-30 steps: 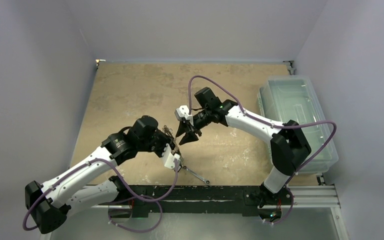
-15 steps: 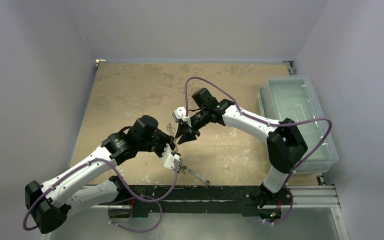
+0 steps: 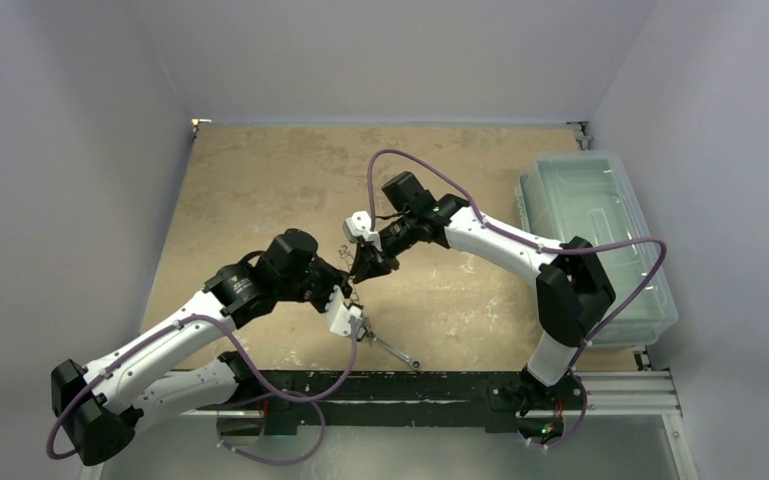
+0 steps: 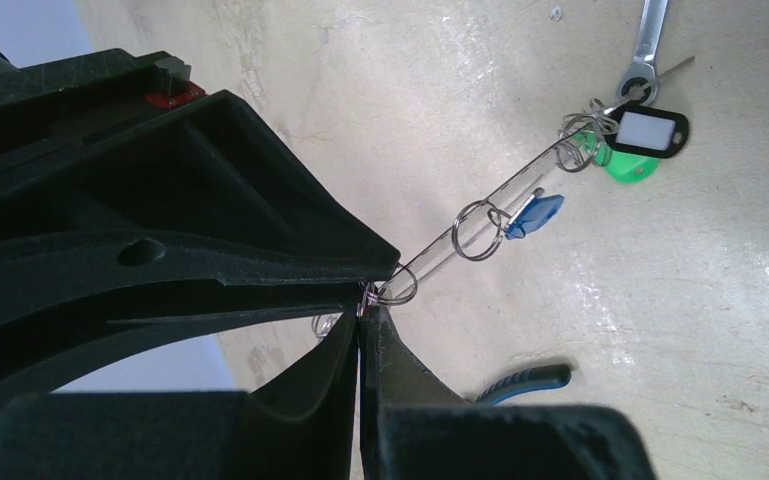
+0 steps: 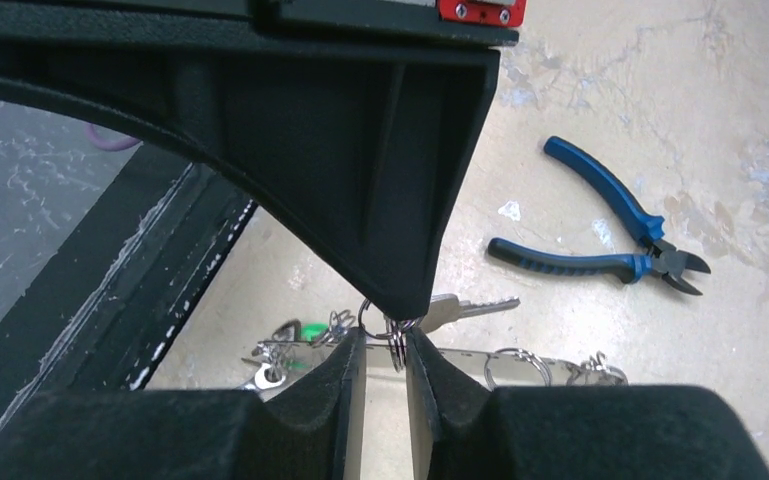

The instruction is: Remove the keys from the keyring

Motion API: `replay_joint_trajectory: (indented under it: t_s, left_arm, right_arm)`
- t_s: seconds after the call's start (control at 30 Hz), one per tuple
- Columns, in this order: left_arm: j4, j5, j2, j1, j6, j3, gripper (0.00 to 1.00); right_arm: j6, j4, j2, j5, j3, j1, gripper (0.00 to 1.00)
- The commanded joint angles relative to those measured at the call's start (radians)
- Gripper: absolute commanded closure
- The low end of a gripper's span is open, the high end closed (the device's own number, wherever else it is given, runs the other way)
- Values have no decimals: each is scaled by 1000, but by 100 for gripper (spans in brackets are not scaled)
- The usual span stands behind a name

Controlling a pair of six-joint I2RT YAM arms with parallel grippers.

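**Operator:** State the position of the keyring relative to each set of jaws.

**Technician:** The left gripper [image 4: 365,300] has its jaws closed together near the middle of the keyring [image 4: 505,190]; the wire loop runs straight out from that tip toward the wrench [image 4: 650,35]. The right gripper [image 5: 387,335] has its jaws narrowly apart; a small ring [image 5: 385,325] carrying a silver key [image 5: 457,309] sits in the gap at the tips; whether the pads press on it cannot be told.

**Operator:** State what each view supplies that the others do not.

**Technician:** The left wrist view shows the keys [image 4: 535,214] strung along the wire: a blue-headed one partway along, then a green one and a black tag [image 4: 650,132] (white label insert) at the far end, just beside the wrench. The right wrist view shows the pliers [image 5: 600,235] lying flat on the table [image 3: 260,180], blue handles spread, apart from the keyring. The top view shows both grippers nearly tip to tip near mid-table; there the keyring is too fine to resolve.
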Motion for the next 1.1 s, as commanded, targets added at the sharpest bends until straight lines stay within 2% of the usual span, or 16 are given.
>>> replay_joint_trajectory:
  t_s: [0.0, 0.17, 0.5, 0.77, 0.87, 1.0, 1.07]
  left_arm:
    - [52, 12, -7, -1, -18, 44, 100]
    - [40, 5, -31, -1, -28, 37, 100]
    - [35, 6, -42, -1, -60, 43, 100]
    - [28, 6, -57, 0, -64, 38, 100]
    - [26, 4, -63, 0, -63, 35, 100]
    - [25, 5, -64, -1, -59, 30, 100]
    - [23, 2, -69, -1, -64, 30, 100]
  right_arm:
    - [-24, -7, -1, -5, 17, 12, 80]
    - [-35, -1, -1, 8, -2, 12, 73]
    - [-23, 4, 9, 10, 14, 12, 76]
    - [-34, 7, 14, 22, -3, 12, 71]
    - [-29, 9, 15, 12, 2, 12, 76]
    - [-26, 8, 20, 10, 13, 12, 98]
    - [-25, 4, 17, 14, 14, 9, 100]
